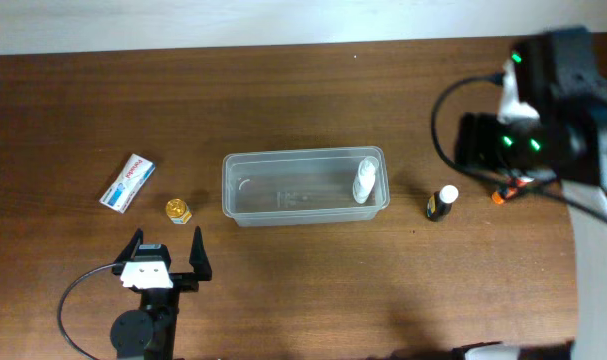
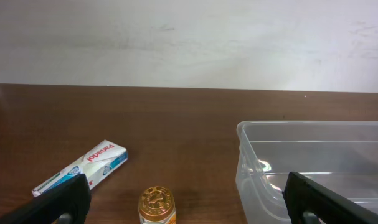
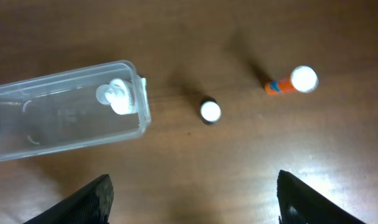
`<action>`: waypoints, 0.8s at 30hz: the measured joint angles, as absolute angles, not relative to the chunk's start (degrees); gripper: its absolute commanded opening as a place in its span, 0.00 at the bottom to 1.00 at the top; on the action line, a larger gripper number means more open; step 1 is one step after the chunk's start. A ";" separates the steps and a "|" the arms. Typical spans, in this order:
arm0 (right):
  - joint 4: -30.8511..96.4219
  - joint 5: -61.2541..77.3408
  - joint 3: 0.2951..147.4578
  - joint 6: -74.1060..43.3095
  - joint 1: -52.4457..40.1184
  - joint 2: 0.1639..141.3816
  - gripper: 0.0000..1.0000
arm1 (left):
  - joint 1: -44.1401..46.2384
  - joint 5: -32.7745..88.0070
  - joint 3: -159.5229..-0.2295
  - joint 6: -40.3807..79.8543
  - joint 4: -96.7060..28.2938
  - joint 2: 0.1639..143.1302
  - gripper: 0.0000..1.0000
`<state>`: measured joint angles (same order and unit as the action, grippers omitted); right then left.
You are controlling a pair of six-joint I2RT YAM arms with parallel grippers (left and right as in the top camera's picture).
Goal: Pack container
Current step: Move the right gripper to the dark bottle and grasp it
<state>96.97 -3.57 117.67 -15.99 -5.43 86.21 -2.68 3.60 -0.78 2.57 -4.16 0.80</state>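
Left gripper (image 1: 166, 245) – jaws spread wide, nothing between them – sits low at the near edge of the brown wooden surface (image 1: 303, 90). Right gripper (image 3: 193, 186) is partly open and empty; it hangs high over the right end of the surface, looking down.

Container (image 1: 233, 190): clear rectangular tub with rounded corners, lying lengthwise at the middle of the surface, ahead and to the right of the left gripper.

White-and-blue box (image 1: 127, 182): flat carton with red lettering, lying at an angle well left of the container.

White bottle (image 1: 364, 182): the only item inside the container, at its right end.

Dark bottle (image 1: 442, 203): upright with a white cap, just beyond the container's right end and apart from it.

Orange tube (image 1: 499, 196): white-capped, standing upright right of the dark bottle.

Amber jar (image 1: 177, 210): gold-lidded, standing between the box and the container – directly ahead of the left gripper.
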 measured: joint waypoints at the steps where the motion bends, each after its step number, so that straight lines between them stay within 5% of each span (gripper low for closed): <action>1: 96.90 -3.57 115.85 -15.97 -4.78 85.25 0.77 | -2.68 3.60 -0.78 2.57 -4.19 0.80 0.99; 24: 66.50 1.54 77.12 -14.35 1.85 92.38 0.77 | -2.68 3.60 -0.78 2.57 -4.16 0.80 0.99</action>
<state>66.50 1.54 77.12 -14.35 1.85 92.38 -2.68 3.60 -0.78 2.57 -4.16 0.80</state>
